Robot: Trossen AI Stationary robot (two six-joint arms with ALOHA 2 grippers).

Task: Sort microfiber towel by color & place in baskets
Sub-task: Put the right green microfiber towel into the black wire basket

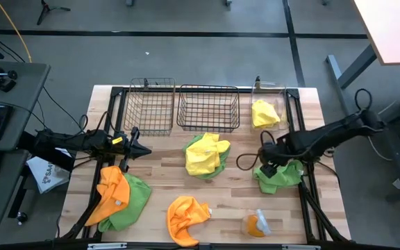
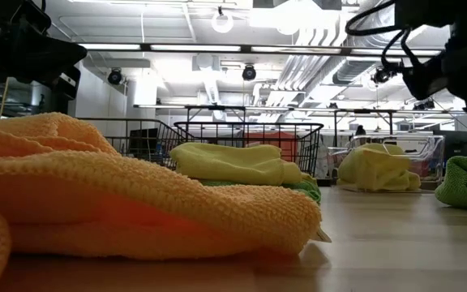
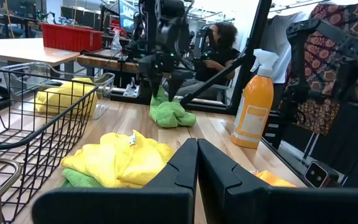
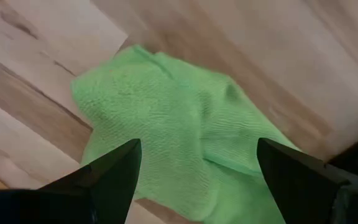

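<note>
Right gripper [image 4: 194, 168]: fingers spread wide, poised over the crumpled green microfiber towel [image 4: 179, 137] at the table's 3 o'clock edge.

Left gripper [image 3: 196, 163]: fingers pressed together, at 9 o'clock, holding nothing.

Narrow dark wire-mesh basket [image 1: 150, 105], 11 o'clock. Wider dark wire-mesh basket [image 1: 209, 107], 12 o'clock. Narrow clear see-through bin [image 1: 269, 104], 1 o'clock, holding a yellow towel [image 1: 264, 113].

Yellow-over-green towel heap [image 1: 207, 155], centre. Orange-and-green towel pile [image 1: 117, 198], 8 o'clock. Orange towel [image 1: 186, 219], 6 o'clock. Orange spray bottle [image 1: 257, 222], 5 o'clock.
</note>
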